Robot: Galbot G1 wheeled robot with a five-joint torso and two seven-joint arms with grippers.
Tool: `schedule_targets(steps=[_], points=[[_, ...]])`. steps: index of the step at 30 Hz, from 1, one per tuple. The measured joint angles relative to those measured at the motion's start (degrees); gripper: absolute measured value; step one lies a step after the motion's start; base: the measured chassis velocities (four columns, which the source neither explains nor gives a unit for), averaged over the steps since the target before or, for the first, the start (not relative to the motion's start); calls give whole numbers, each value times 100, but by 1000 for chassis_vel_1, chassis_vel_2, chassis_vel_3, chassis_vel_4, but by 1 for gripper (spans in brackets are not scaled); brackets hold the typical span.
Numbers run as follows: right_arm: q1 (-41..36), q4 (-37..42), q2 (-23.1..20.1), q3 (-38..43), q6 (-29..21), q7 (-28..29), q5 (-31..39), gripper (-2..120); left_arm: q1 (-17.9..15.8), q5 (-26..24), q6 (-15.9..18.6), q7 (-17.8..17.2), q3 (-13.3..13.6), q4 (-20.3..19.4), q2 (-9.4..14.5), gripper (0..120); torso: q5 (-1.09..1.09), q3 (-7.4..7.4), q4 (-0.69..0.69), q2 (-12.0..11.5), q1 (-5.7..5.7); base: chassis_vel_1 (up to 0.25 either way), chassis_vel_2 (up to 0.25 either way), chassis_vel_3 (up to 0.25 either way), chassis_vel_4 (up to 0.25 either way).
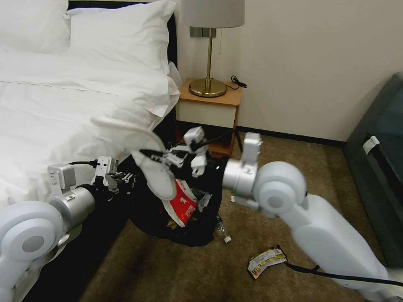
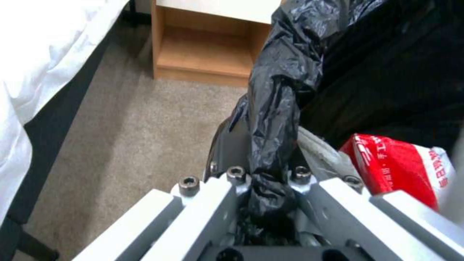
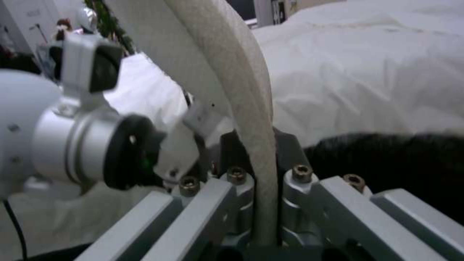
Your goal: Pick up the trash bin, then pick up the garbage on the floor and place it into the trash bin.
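Observation:
The trash bin, lined with a crinkly black bag, hangs tilted just above the carpet beside the bed. My left gripper is shut on a bunched fold of the bag's rim, which the left wrist view shows pinched between its fingers. My right gripper is shut on a white slipper that dangles over the bin's mouth; the slipper rises from between the fingers. A red wrapper lies inside the bin. On the floor lie a small bottle and a yellow-silver wrapper.
The bed with white bedding lies close on the left. A wooden nightstand with a brass lamp stands just behind the bin. A dark couch is at the right. Open carpet lies in front. A cable trails by my right arm.

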Motion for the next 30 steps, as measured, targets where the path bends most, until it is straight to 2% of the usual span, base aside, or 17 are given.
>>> schedule_targets(steps=[12, 22, 30], points=[[-253, -389, -78, -335, 86, -287, -681, 2, -30, -133, 2, -54, -137, -16, 42, 1, 1, 0, -1, 0, 0, 0, 0, 0, 0], [-496, -695, -228, -252, 166, -594, -1278, 2, -26, -124, 3, -21, -170, -18, -3, 1, 1, 0, -1, 0, 0, 0, 0, 0, 0], [-642, -985, -285, -178, 256, -665, -1723, 2, -50, -189, 4, 14, -253, -4, 73, 1, 1, 0, -1, 0, 0, 0, 0, 0, 0]])
